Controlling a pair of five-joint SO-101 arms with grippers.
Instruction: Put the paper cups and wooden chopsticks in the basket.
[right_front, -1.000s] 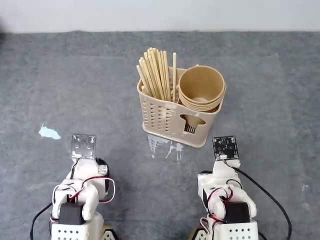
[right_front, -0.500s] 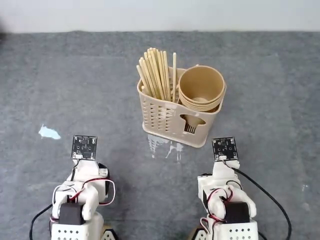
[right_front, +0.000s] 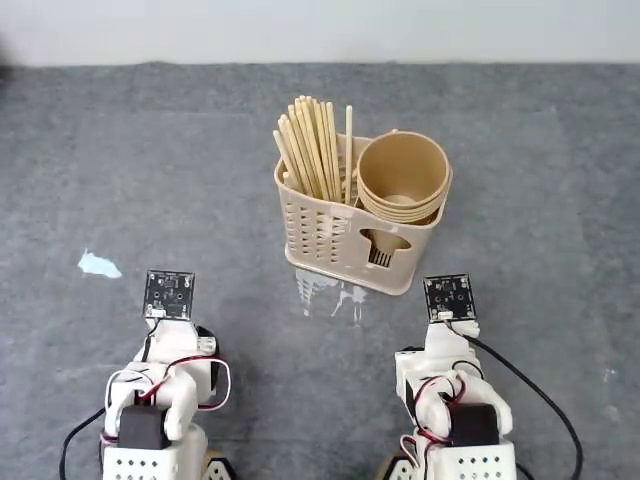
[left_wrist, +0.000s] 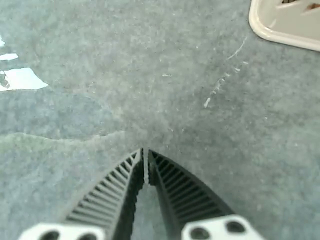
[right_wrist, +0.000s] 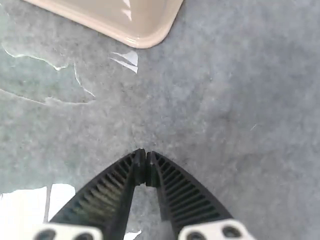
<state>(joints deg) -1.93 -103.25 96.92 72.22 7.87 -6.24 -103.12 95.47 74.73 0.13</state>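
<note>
A beige slotted basket (right_front: 335, 240) stands at the middle of the grey mat. A bundle of wooden chopsticks (right_front: 312, 147) leans upright in its left part. Stacked tan paper cups (right_front: 402, 177) sit in its right part. Both arms are folded back at the near edge, apart from the basket. My left gripper (left_wrist: 145, 159) is shut with nothing in it, just above the mat. My right gripper (right_wrist: 145, 160) is likewise shut and empty. A corner of the basket's base (left_wrist: 285, 22) lies far ahead of the left gripper, and the basket's base (right_wrist: 125, 17) ahead of the right.
A small pale blue scrap (right_front: 98, 265) lies on the mat at the left. Pale scuffs and tape bits (right_front: 335, 292) mark the mat in front of the basket. The grey mat (right_front: 150, 170) is bare on both sides of the basket.
The left arm's wrist drew back slightly toward its base between the earliest frame and now. The right arm, basket, cups and chopsticks have not moved.
</note>
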